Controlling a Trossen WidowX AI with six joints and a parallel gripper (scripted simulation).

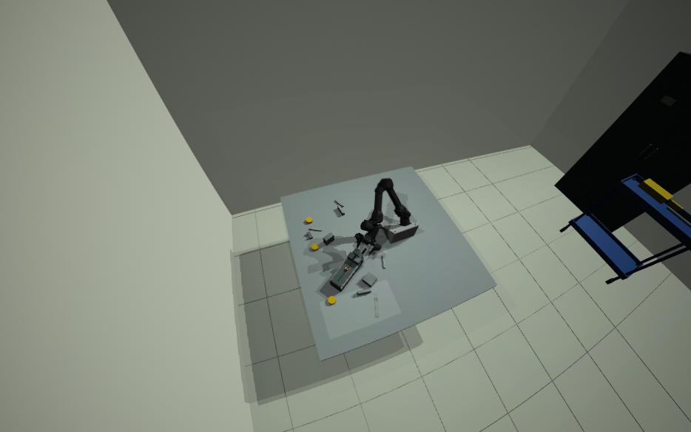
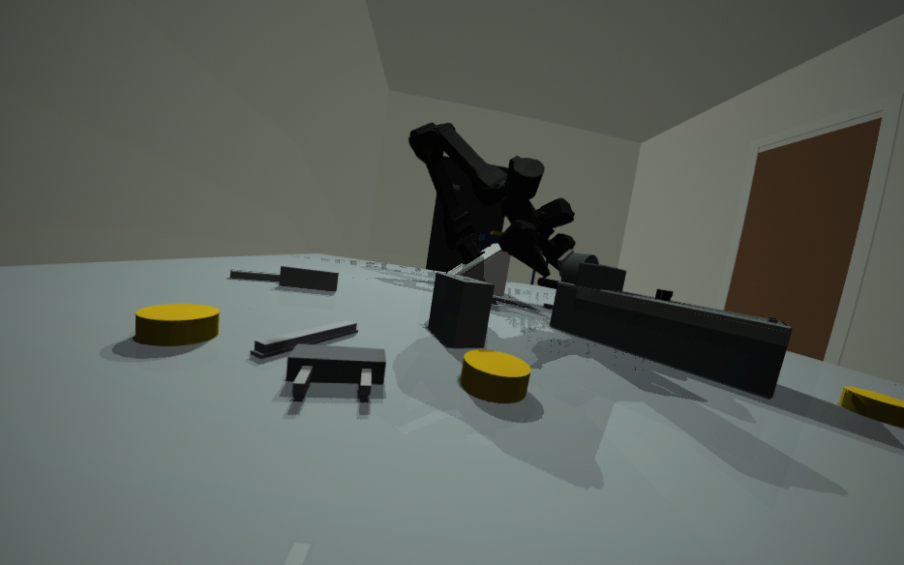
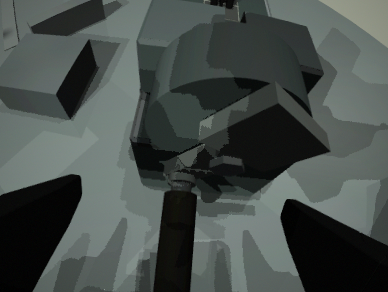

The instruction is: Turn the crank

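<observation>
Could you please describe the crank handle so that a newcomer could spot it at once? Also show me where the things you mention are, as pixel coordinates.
Find the long dark machine [image 1: 340,279] [image 2: 666,342] on the table. At its end nearest the arm is a round drum [image 3: 230,55]. The crank handle [image 3: 176,235] is the slim brown rod beside it, unlike the blocky grey parts around.

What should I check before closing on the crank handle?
Gripper open: ok.
Handle lying between the two fingers in the wrist view: ok.
Handle gripped: not ok, nothing is held.
Fingers low enough to catch the handle: cannot tell.
Red pointer level with both zero marks: cannot tell, too small in the top view.
Loose grey block apart from the machine: ok.
</observation>
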